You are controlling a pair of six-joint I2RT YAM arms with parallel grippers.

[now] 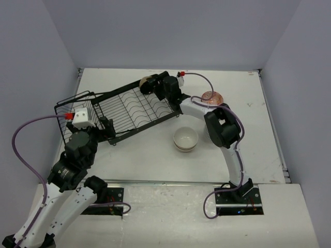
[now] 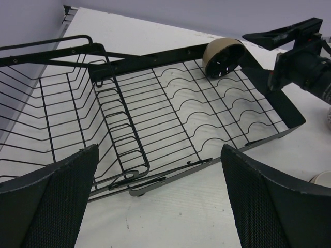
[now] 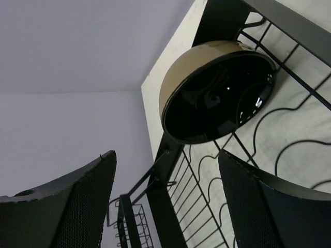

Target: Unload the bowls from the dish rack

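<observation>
The black wire dish rack (image 1: 129,111) lies slanted at the back left of the table. One beige bowl with a black inside (image 1: 147,84) stands on edge in the rack's far right corner; it also shows in the left wrist view (image 2: 222,58) and the right wrist view (image 3: 217,93). My right gripper (image 1: 154,87) is open just beside this bowl, not touching it (image 3: 166,160). My left gripper (image 1: 106,126) is open and empty over the rack's near rail (image 2: 160,155). Stacked white bowls (image 1: 185,139) and a patterned bowl with a red-brown inside (image 1: 212,97) sit on the table.
The rack's deeper basket section (image 1: 75,116) is at its left end, beside the left wall. The plate slots (image 2: 207,108) hold nothing but the beige bowl. The right arm's body (image 1: 222,126) stands between the two bowl spots.
</observation>
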